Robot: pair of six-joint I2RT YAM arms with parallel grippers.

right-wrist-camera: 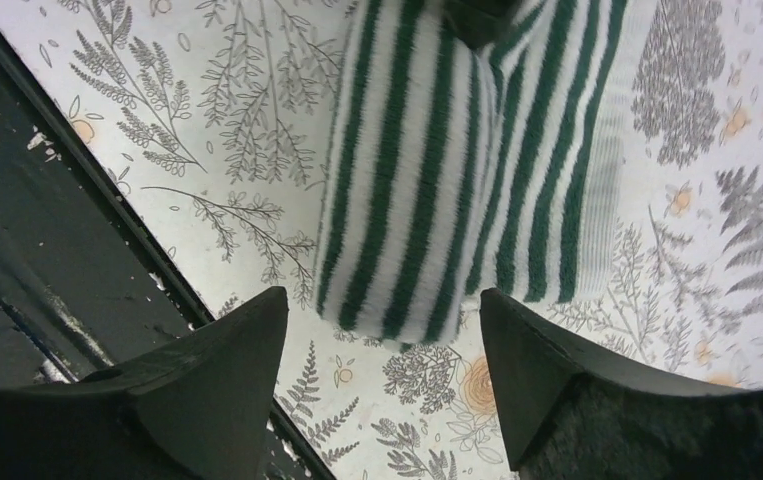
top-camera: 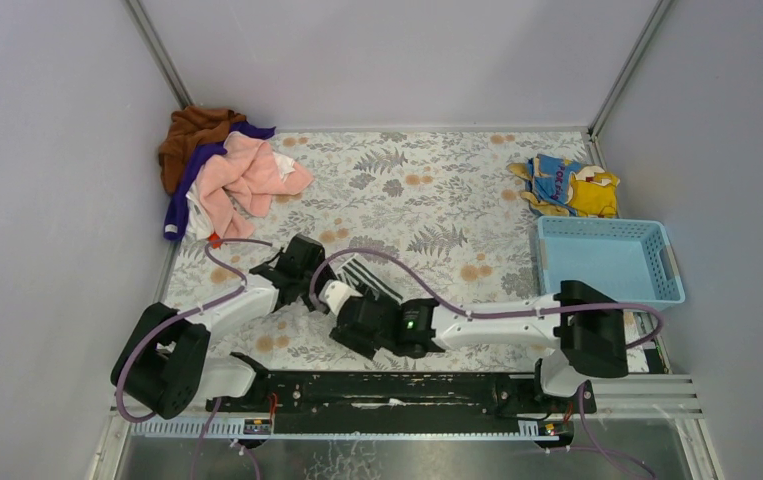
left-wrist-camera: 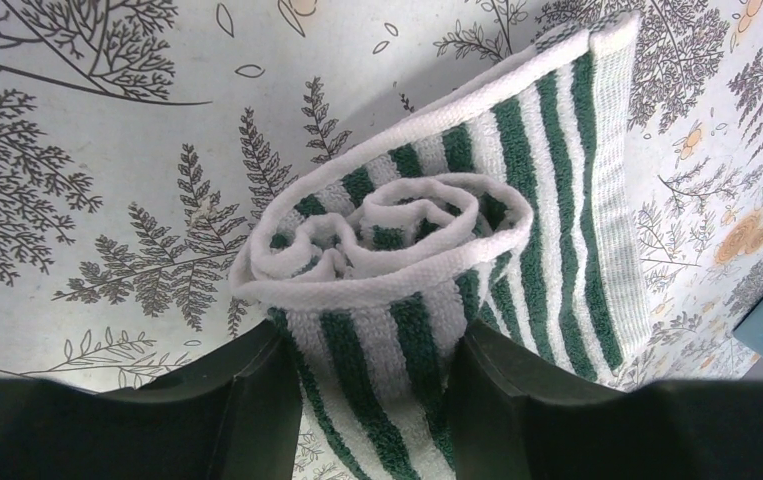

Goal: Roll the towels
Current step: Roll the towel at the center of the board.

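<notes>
Left end effector (left-wrist-camera: pixel 367 350) pinches the part-rolled striped towel (left-wrist-camera: pixel 397 230) on the desk (top-camera: pixel 437 190), left of the basket (top-camera: pixel 602 222), while the right end effector (right-wrist-camera: pixel 382 320) hangs released beside it; rolling looks unfinished, and the flat tail (left-wrist-camera: pixel 607 150) apparently needs turning in next.

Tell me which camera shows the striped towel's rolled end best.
Left wrist: the striped towel turns its spiral end to the lens, pinched by the left gripper. Right wrist shows only the roll's striped side, no spiral. The top view shows just a small patch between the two arms.
</notes>
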